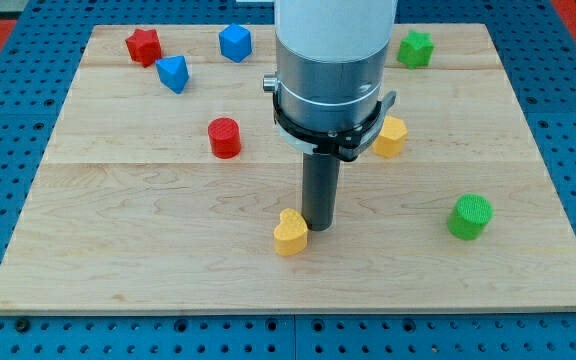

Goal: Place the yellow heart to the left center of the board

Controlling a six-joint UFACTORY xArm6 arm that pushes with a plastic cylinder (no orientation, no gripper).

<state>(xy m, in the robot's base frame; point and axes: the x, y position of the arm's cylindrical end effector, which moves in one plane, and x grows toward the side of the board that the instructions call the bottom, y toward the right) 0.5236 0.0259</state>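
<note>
The yellow heart (pixel 289 233) lies on the wooden board (pixel 148 250), a little below its middle. My tip (pixel 319 224) stands right beside the heart, on its right side, touching or almost touching it. The arm's thick grey body rises above the tip and hides part of the board's top middle.
A red cylinder (pixel 224 137) sits left of the middle. A red star-like block (pixel 143 45), a blue triangular block (pixel 173 73) and a blue block (pixel 235 42) lie at top left. A second yellow block (pixel 391 136), a green star-like block (pixel 415 48) and a green cylinder (pixel 469 216) lie on the right.
</note>
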